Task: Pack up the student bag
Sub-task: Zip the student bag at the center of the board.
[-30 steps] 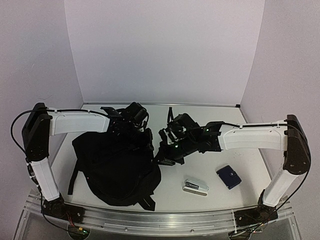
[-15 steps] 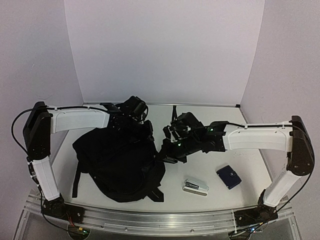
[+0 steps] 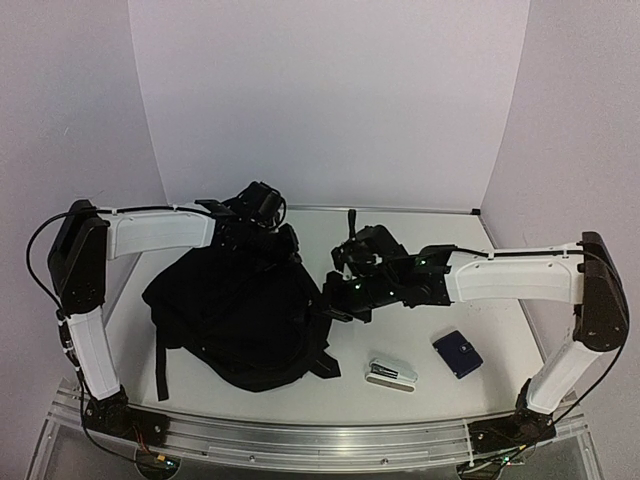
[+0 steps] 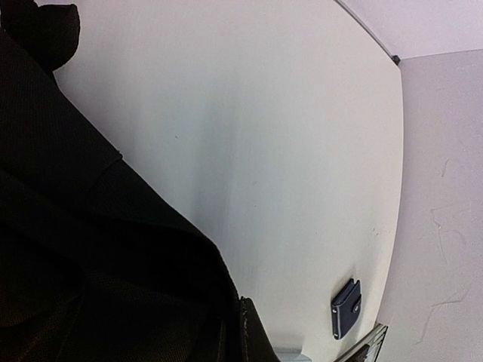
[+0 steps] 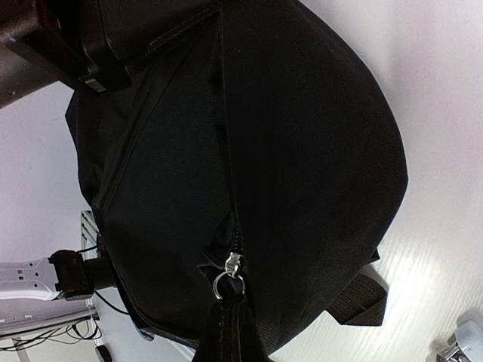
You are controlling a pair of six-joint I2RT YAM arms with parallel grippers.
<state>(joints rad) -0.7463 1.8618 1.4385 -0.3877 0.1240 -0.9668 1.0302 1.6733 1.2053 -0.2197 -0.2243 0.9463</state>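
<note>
**Bench** (image 3: 520, 300): white, walled behind and at both sides. Bare surface runs along the far edge and across the right half.

**Loose items, right near quarter:**
- Silver stapler (image 3: 392, 373), near the bag's right edge.
- Dark blue snap case (image 3: 458, 353), right of the stapler and apart from it.
- Both lie on the near side of the right arm.

**Student bag** (image 3: 235, 320): black fabric, slumped on the left half of the bench. Straps trail at its near edge and a zip line runs down its face.

**Left gripper** (image 3: 268, 232): at the bag's far edge, jaws closed on its fabric.

**Right gripper** (image 3: 336, 298): at the bag's right edge, jaws closed on the zip tab (image 5: 225, 332), which hangs from a metal ring (image 5: 230, 273).
</note>
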